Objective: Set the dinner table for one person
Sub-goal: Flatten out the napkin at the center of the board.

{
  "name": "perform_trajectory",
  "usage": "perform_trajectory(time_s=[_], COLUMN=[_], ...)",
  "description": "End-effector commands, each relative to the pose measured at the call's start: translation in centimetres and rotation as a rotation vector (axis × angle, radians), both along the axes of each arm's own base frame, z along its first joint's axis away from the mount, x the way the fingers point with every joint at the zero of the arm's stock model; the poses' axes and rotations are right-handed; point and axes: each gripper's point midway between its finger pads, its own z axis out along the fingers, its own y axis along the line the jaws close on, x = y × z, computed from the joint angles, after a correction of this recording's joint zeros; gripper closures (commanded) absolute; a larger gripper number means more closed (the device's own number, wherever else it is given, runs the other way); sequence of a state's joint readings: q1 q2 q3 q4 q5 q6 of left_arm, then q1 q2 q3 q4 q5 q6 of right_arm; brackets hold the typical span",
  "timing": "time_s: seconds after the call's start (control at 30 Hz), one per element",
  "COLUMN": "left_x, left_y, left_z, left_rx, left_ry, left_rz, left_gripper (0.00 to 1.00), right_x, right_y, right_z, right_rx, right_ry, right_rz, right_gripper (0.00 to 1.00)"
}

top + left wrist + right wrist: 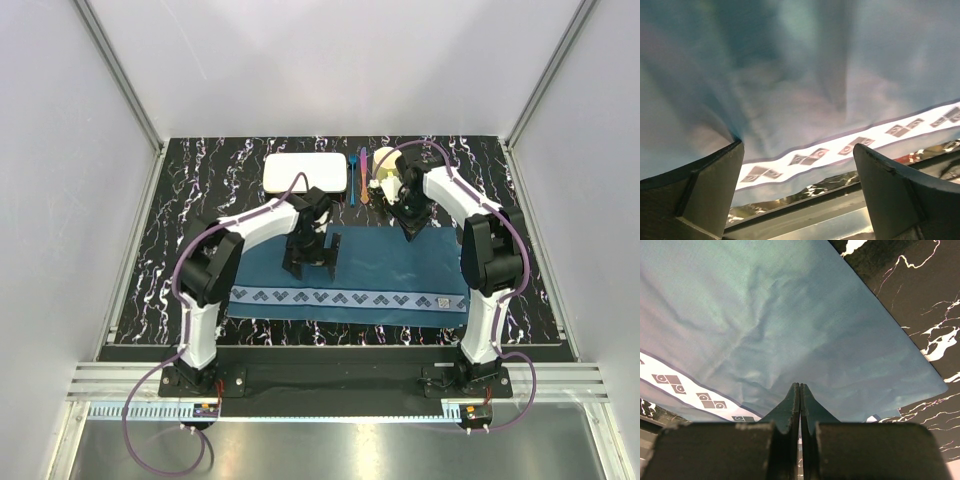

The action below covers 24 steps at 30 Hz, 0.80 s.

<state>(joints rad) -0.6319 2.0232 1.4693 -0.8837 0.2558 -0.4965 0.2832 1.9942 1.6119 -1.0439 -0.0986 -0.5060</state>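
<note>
Gaping left fingers [700, 190] above teal placemat [400, 272]

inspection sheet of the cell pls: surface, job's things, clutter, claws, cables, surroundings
Surface: black white-veined table, no spills seen.
Job's things: teal placemat spread near the front edge, lightly wrinkled; white plate, coloured utensils and cream cup along the far edge, off the placemat; the cup is partly hidden by the right arm.
Clutter: nothing seen.
Claws: left claw open over the placemat; right claw shut at the placemat's far edge, cannot tell if it pinches cloth.
Cables: purple cables run along both arms and loop by the bases.
Surroundings: white walls, metal frame rails.
</note>
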Motion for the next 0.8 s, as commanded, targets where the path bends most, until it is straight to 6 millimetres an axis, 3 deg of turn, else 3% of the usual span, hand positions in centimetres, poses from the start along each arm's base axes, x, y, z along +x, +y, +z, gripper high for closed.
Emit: perform_trajectory(time_s=[0.0,0.27,0.43,0.67,0.77], left_x=[0.7,1.6,3.6,5.2,7.3], left_y=[1.3,1.4,2.3,4.7,6.2], left_z=[2.5,3.7,6.0,4.1,3.9], left_rx=[0.008,0.006,0.041,0.13,0.168], left_ry=[-0.091,-0.149,-0.266,-0.285,-0.311], left_rz=[-0.005,-0.009,-0.01,-0.002,0.025], left_gripper=[0.01,0.01,0.01,0.01,0.01], right_x=[1.1,1.5,1.0,1.6,1.7], right_y=[0.7,1.0,0.8,1.1,1.3], right_z=[1.2,1.8,1.7,2.3,2.7], right_rx=[0.03,0.042,0.039,0.052,0.064], right_ry=[-0.042,-0.059,-0.052,-0.073,-0.081], right_rz=[-0.006,-0.009,-0.006,-0.014,-0.023], right_gripper=[1.0,1.0,1.0,1.0,1.0])
